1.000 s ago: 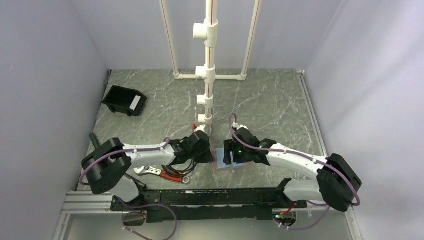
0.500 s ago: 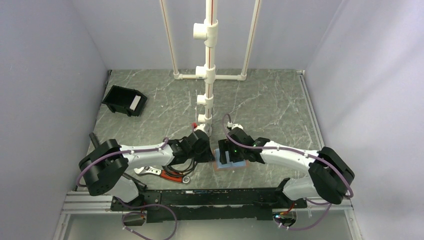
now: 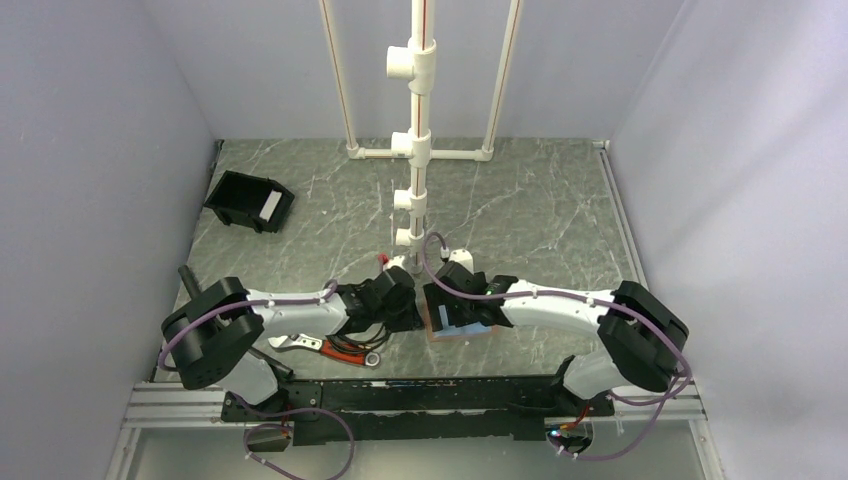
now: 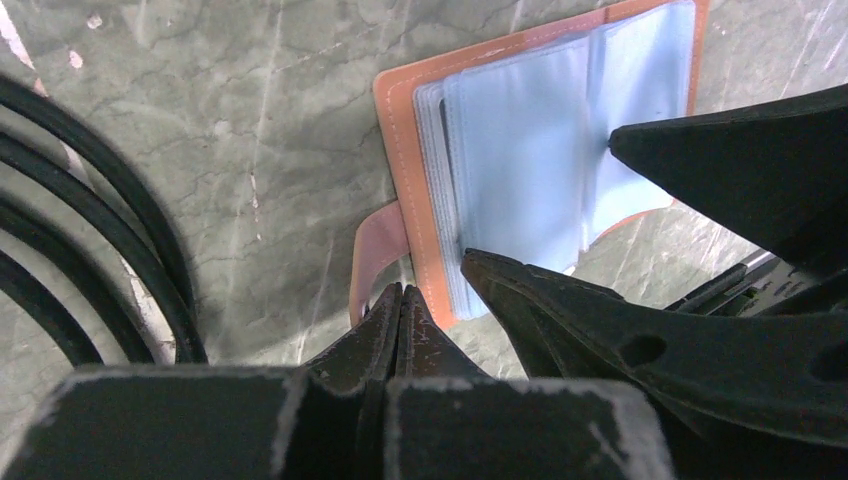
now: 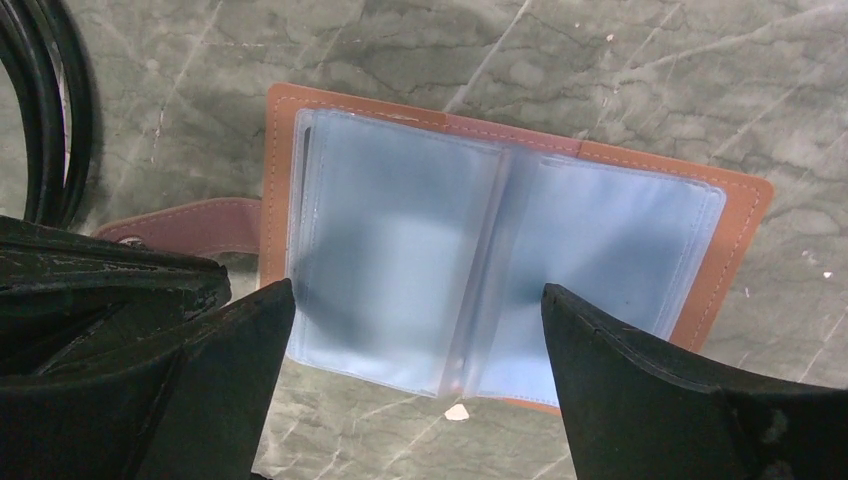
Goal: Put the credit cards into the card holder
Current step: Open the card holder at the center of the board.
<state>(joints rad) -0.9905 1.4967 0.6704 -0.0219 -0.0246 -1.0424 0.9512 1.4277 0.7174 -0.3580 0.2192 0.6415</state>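
Observation:
The card holder lies spread open on the table, brown rim, pale blue sleeves; it also shows in the left wrist view and the right wrist view. My left gripper is shut, its tips at the holder's left edge beside the brown strap; nothing shows between them. My right gripper is open wide just above the holder, one finger at each side. One pale card lies in the black bin. No other cards are in view.
The black open-topped bin stands at the back left. A white pipe stand rises behind the grippers. A red-handled wrench and black cables lie to the left of the holder; the cables run close to my left gripper.
My right gripper has moved left over the holder, close to my left gripper. The left gripper has stayed almost in place. The holder has not moved.

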